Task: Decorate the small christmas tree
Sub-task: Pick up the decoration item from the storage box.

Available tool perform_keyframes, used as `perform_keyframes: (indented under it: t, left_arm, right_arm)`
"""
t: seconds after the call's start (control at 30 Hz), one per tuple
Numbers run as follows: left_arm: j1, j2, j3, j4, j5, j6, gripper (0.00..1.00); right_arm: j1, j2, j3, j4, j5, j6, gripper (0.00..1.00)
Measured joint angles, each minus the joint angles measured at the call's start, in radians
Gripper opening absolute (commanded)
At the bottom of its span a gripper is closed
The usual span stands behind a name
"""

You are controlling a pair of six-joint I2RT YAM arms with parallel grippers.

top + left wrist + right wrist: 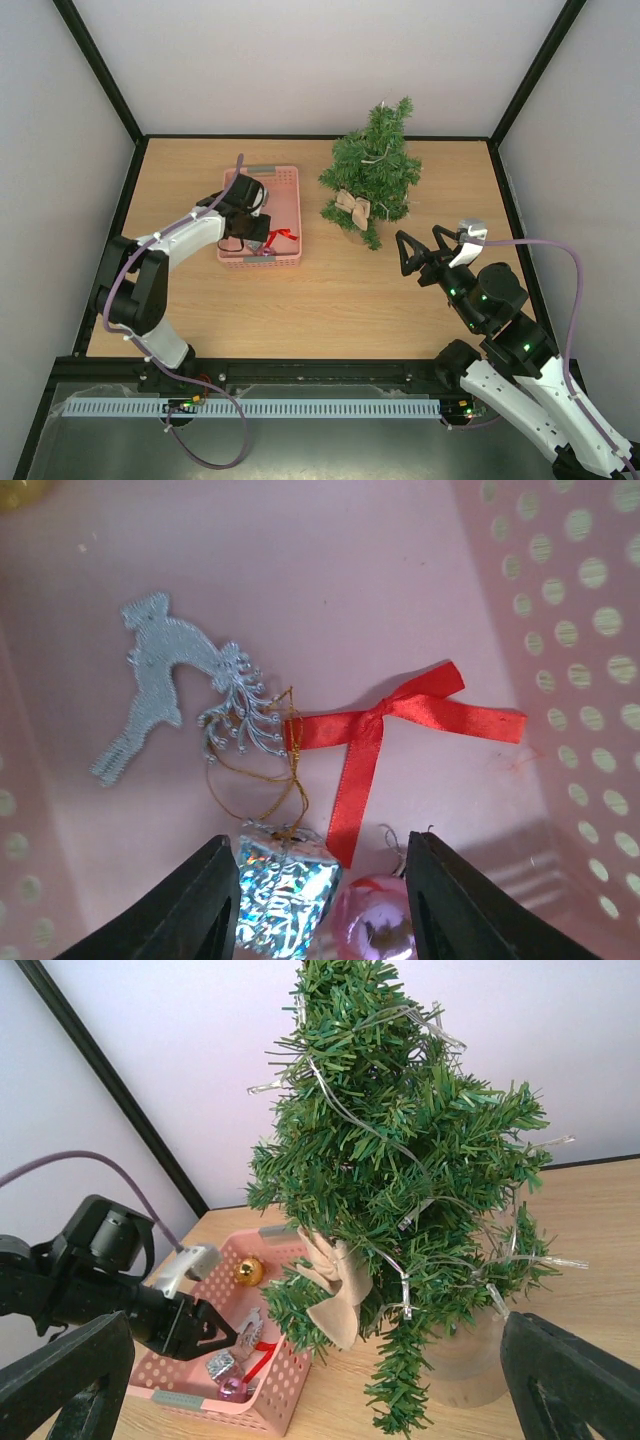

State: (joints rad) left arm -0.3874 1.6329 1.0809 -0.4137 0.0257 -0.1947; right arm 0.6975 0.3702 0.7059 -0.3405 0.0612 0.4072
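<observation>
While the right claw (420, 238) gapes wide, the small christmas tree (372, 172) stands near, ahead of it; whether the left claw (320, 880) grips is unclear.

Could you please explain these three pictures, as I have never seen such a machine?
Two robot arms are bolted to a table, each ending in a two-finger gripper. One picture looks down from above; the others come from cameras on each wrist. On the table stand a small Christmas tree and a pink basket holding a silver reindeer, a red bow, a silver box and a pink ball. The left gripper reaches into the basket, fingers either side of the box and ball; whether it grips them is unclear. The right gripper is open and empty, facing the tree.
</observation>
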Motion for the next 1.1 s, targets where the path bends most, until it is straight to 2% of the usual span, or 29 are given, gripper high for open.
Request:
perform_keyframes:
  t: [0.2,0.37,0.63,1.1]
  left_arm:
    - [0.0,0.08,-0.002,0.002,0.004,-0.002,0.49]
    - [0.0,0.092,-0.002,-0.003,-0.01,-0.002,0.57]
    - [0.0,0.088,-0.002,-0.035,-0.02,0.016,0.48]
    - [0.001,0.039,0.0,-0.079,-0.034,0.055,0.51]
  right_arm:
    - [0.0,0.0,0.0,-0.012,0.001,-0.01,0.98]
    - [0.0,0.0,0.0,-0.014,0.001,-0.014,0.98]
    - [0.0,0.0,0.0,-0.014,0.0,-0.015,0.98]
    - [0.0,0.0,0.0,-0.014,-0.003,-0.014,0.98]
